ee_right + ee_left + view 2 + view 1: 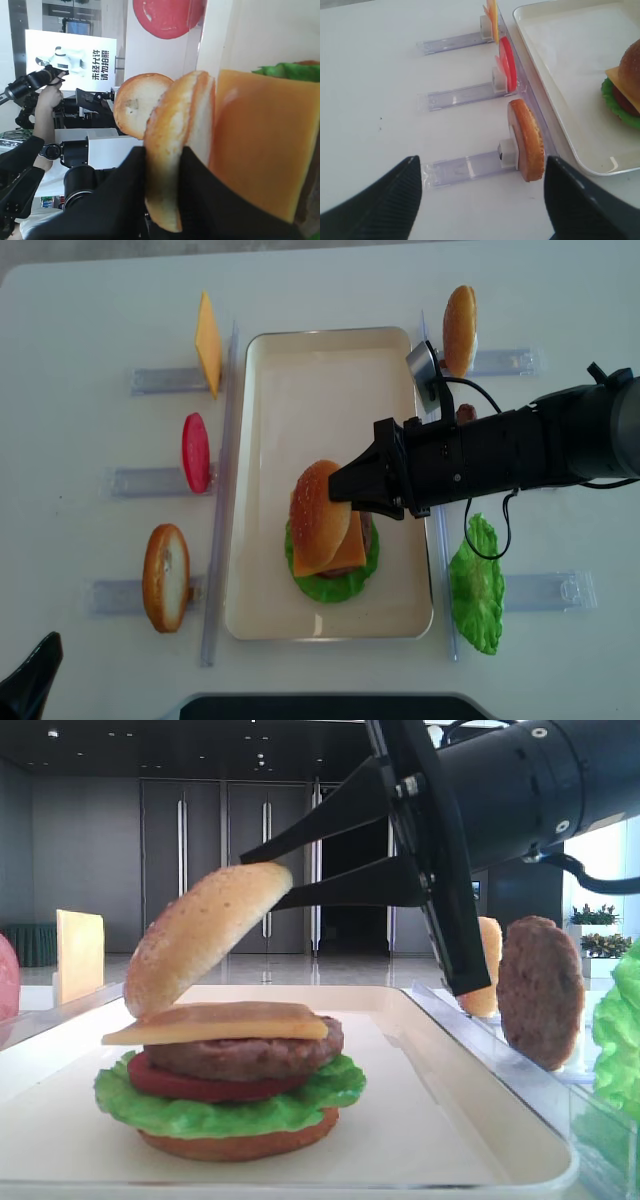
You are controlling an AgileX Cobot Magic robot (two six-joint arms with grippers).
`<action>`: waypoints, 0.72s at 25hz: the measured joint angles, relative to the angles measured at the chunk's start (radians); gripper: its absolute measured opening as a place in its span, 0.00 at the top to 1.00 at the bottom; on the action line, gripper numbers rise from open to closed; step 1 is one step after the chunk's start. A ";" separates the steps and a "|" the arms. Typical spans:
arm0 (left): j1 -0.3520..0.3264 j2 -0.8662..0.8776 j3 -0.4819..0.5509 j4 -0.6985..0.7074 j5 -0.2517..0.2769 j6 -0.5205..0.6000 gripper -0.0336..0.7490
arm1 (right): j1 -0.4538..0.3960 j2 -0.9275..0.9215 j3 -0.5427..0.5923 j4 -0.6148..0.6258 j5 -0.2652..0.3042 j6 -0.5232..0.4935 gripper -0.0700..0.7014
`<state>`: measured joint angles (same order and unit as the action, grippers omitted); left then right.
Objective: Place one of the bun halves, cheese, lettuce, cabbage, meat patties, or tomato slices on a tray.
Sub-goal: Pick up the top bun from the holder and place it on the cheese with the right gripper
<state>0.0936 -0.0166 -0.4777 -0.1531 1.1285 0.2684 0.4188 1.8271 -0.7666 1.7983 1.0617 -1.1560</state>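
Note:
My right gripper [342, 490] is shut on the rim of a domed, sesame-speckled bun top [318, 502]. The bun top [205, 935] hangs tilted over a stack, its low edge at the left end of the cheese [220, 1020]. Below the cheese lie a meat patty [250, 1055], a tomato slice [180, 1082], lettuce [200, 1115] and a flat bottom bun [240, 1145], all on the cream tray [300, 370]. The right wrist view has both fingers pressed against the bun top [172, 135]. My left gripper [482, 200] stands open over bare table, left of the tray.
Clear racks line both long sides of the tray. On the left stand a cheese slice [208, 343], a tomato slice [196, 452] and a bun half [166, 577]. On the right are a bun half [460, 316], a patty [540, 990] and a lettuce leaf [476, 585].

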 joint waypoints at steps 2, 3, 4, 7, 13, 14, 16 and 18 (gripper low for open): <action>0.000 0.000 0.000 0.000 0.000 0.000 0.22 | 0.000 0.000 0.000 -0.002 -0.003 0.000 0.73; 0.000 0.000 0.000 0.000 0.000 0.000 0.22 | 0.000 0.000 0.000 -0.003 -0.003 0.000 0.73; 0.000 0.000 0.000 0.000 0.000 0.000 0.22 | 0.000 0.000 0.000 -0.004 -0.003 0.000 0.73; 0.000 0.000 0.000 0.000 0.000 0.000 0.22 | 0.000 0.000 0.000 -0.007 -0.003 0.000 0.73; 0.000 0.000 0.000 0.000 0.000 0.000 0.22 | 0.000 0.000 0.000 -0.019 -0.009 0.001 0.73; 0.000 0.000 0.000 0.000 0.000 0.000 0.22 | 0.000 0.000 0.000 -0.019 -0.009 0.002 0.73; 0.000 0.000 0.000 0.000 0.000 0.000 0.22 | 0.000 0.000 0.000 -0.020 -0.009 0.003 0.73; 0.000 0.000 0.000 0.000 0.000 0.000 0.22 | 0.000 0.000 0.000 -0.020 -0.009 0.004 0.73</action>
<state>0.0936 -0.0166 -0.4777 -0.1531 1.1285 0.2684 0.4188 1.8271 -0.7666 1.7779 1.0522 -1.1520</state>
